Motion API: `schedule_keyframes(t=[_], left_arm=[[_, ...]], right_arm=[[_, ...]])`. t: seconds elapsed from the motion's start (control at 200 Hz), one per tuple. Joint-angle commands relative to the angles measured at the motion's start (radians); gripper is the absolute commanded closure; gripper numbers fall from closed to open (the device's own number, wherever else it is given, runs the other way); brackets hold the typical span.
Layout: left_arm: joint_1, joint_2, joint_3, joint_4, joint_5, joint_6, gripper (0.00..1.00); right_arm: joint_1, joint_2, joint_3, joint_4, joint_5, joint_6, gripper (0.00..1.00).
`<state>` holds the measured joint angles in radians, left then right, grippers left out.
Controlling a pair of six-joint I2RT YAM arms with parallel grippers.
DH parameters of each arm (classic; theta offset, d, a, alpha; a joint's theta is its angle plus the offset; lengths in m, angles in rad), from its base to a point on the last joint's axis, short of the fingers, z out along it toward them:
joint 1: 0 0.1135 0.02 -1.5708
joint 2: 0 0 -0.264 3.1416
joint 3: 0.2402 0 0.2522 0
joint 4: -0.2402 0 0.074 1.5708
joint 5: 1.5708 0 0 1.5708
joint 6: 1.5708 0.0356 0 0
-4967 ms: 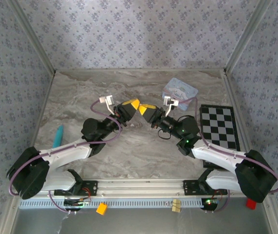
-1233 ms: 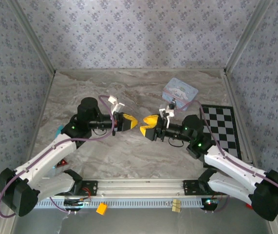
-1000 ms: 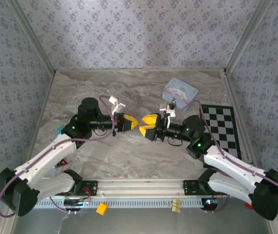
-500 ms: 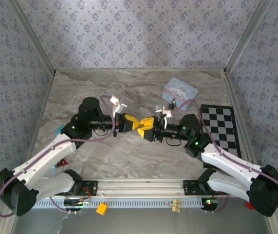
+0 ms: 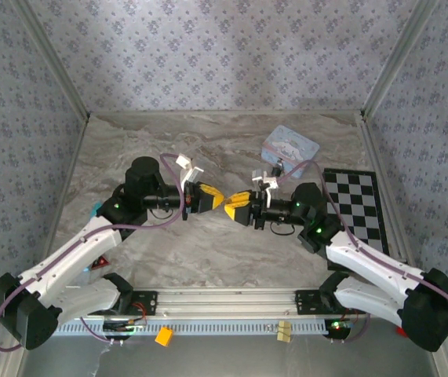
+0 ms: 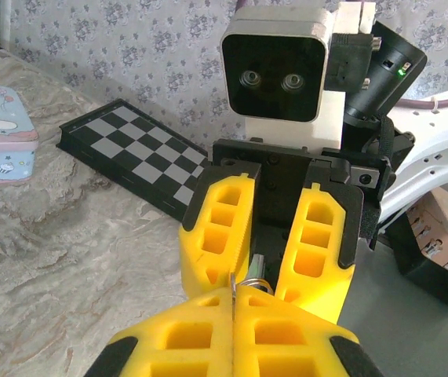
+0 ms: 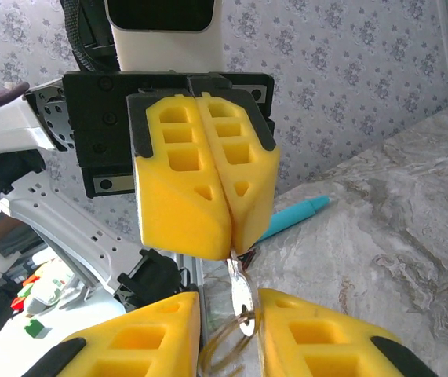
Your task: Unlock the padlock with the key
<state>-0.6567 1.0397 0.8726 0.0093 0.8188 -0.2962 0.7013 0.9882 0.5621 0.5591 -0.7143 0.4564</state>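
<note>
Arms (image 5: 90,250): white shells, black joints, purple cables (image 6: 447,100). Left gripper (image 5: 216,197), right gripper (image 5: 230,207): yellow fingers (image 6: 217,228) with hollow cells on black mounts. Wrist camera (image 6: 278,71): white casing, black face, two lenses; green light (image 6: 400,69).

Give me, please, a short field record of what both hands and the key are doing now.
left hand: shut on the key, held above the table
right hand: open, facing the left, fingers either side of the key
key: sticks out of the left fingertips, ring at its free end
tin: far right of table, untouched
chessboard: flat at right edge
</note>
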Motion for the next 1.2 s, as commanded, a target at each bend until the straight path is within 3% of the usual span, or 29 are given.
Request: schedule_keyframes(t=[0.0,0.51,0.924,1.199], left_arm=[[0.003,-0.019,0.023,0.000,0.011,0.016,1.00],[0.002,-0.004,0.014,0.024,0.031,0.002,1.00],[0.000,0.000,0.006,0.049,0.034,-0.013,1.00],[-0.007,0.017,-0.007,0.073,0.041,-0.027,1.00]], right_arm=[[-0.007,-0.023,0.036,0.005,-0.014,0.007,0.77],[-0.027,-0.022,0.039,0.031,-0.016,0.040,0.78],[-0.026,-0.010,0.046,0.038,-0.031,0.050,0.88],[-0.022,-0.006,0.047,0.054,-0.030,0.061,0.83]])
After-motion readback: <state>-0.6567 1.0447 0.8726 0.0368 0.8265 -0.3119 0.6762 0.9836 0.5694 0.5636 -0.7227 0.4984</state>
